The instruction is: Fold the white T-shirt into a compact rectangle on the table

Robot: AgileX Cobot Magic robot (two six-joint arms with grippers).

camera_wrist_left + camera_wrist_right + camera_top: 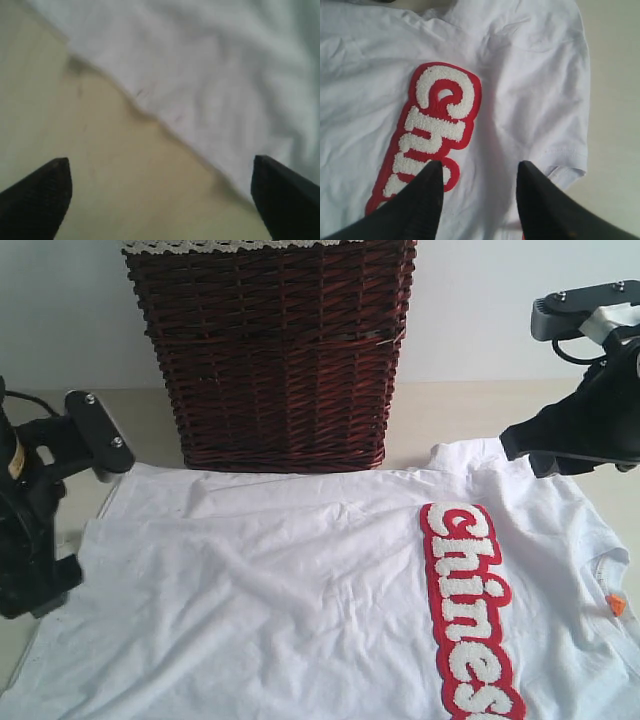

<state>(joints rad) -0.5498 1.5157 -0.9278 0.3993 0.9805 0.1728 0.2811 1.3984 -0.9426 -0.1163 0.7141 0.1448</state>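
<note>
White T-shirt [250, 590] spread flat on table [450, 410], wrinkled, lettering [470, 600] up

Bright, even, diffuse light fills the scene, and shadows are faint and soft. In the exterior view the white T-shirt [280, 590] is nearly washed out, its creases pale grey, while the wicker basket [270, 350] stays dark yet legible. The left wrist view is blurred throughout: the tabletop [100, 165] looks greenish and the left hand [160, 187] murky. The right wrist view is sharper, its red-edged lettering [440, 115] crisp.
</note>
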